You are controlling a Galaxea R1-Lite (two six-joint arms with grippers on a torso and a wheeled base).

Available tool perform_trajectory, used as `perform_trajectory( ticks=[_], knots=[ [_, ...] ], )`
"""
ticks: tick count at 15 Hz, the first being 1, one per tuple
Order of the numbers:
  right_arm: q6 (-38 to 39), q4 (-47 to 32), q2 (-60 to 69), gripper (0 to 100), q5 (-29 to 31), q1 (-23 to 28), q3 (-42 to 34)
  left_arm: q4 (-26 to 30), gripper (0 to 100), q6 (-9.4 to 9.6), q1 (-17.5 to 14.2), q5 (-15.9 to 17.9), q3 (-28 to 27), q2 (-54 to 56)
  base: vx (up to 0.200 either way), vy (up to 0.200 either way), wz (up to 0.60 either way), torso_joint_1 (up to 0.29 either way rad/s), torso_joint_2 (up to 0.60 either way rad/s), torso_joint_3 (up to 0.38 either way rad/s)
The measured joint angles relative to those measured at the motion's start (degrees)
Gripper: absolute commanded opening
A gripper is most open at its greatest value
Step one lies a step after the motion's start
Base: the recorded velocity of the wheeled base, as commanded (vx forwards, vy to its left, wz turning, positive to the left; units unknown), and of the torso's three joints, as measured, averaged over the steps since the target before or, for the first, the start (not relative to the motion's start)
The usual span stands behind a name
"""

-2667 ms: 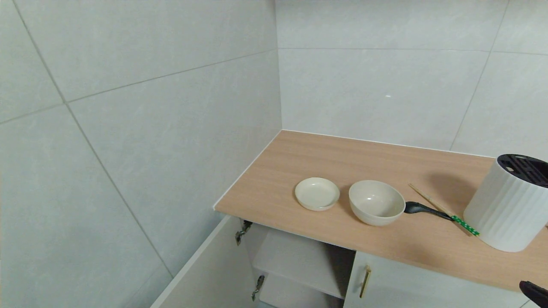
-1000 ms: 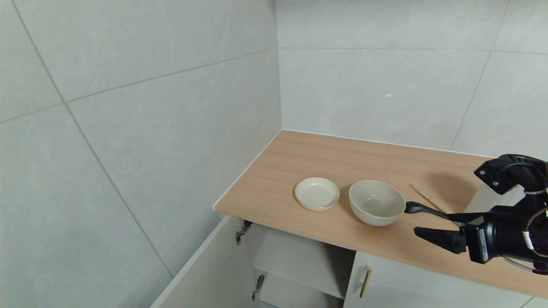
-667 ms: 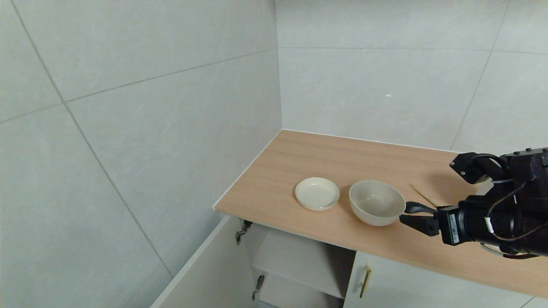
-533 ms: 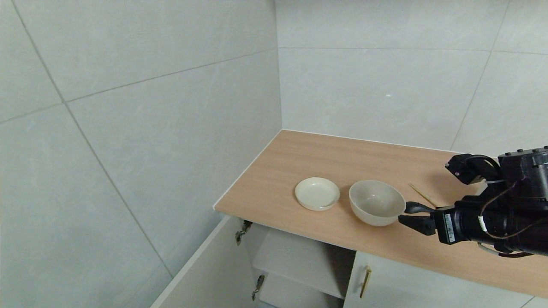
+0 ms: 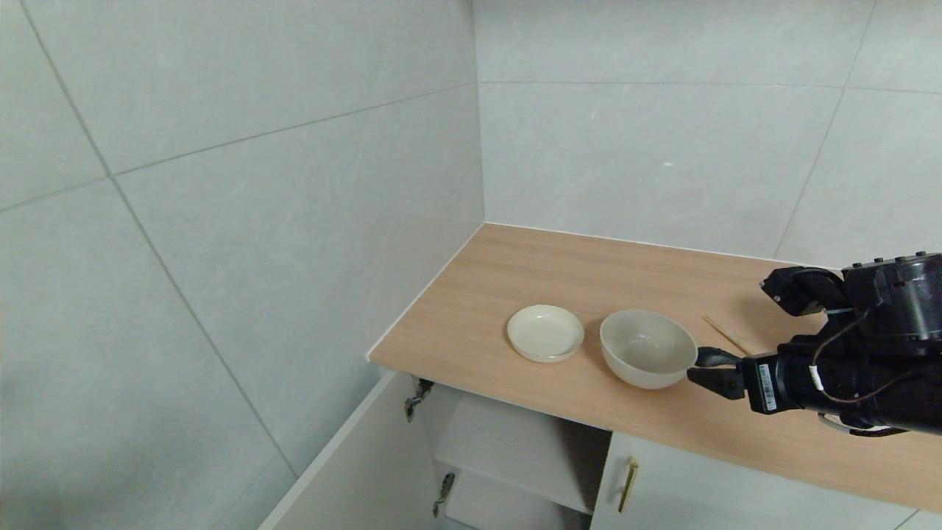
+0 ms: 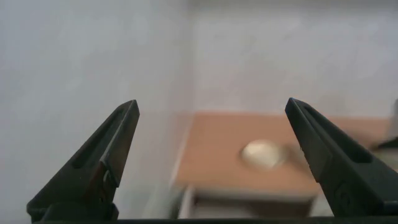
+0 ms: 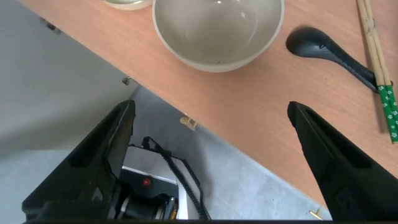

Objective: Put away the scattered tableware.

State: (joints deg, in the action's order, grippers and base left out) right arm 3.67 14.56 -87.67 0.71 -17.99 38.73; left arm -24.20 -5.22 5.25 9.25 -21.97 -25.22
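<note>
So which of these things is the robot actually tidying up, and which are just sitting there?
Part of the job:
small dish
bowl
black spoon
chopsticks
right pincer, open, close to the bowl

Just there:
wooden counter they lie on
open cupboard door below it
cupboard shelf
tiled wall

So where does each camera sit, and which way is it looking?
Head view: on the robot's head, looking forward and down at the counter, plate and bowl; the right arm shows at the right.
Left wrist view: on the left wrist, back from the counter, facing it and the wall; its own jaws stand wide open.
Right wrist view: on the right wrist, looking down on the bowl, spoon and chopsticks; its jaws stand open.
Shared: head and right wrist views both show bowl and spoon.
</note>
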Motion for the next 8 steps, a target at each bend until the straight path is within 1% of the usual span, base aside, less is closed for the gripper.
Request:
perform_trajectory(
  ticks=[1,2,5,6,8],
  knots=[
    [-0.1,0.0,-0.1,100,0.3,0.0,-0.1,-6.4,100,-0.74,1.5,1.9,-1.1,-5.6,0.000,0.000,0.00,0.000,0.00,0.000],
    [-0.1,0.0,-0.2,100,0.3,0.0,-0.2,-11.5,100,-1.29,2.6,4.9,-1.0,-9.8,0.000,0.000,0.00,0.000,0.00,0.000],
    [-0.8,1.2,-0.9,100,0.4,0.5,-0.4,-13.7,100,-1.80,4.3,15.8,2.7,-17.4,0.000,0.000,0.00,0.000,0.00,0.000],
    [-0.9,1.4,-1.0,100,0.3,0.8,-0.8,-13.9,100,-1.87,4.4,17.6,3.1,-19.1,0.000,0.000,0.00,0.000,0.00,0.000],
    [-1.4,1.5,-1.3,100,0.4,1.2,-1.3,-14.3,100,-1.80,4.5,18.4,3.3,-22.7,0.000,0.000,0.00,0.000,0.00,0.000]
  ],
)
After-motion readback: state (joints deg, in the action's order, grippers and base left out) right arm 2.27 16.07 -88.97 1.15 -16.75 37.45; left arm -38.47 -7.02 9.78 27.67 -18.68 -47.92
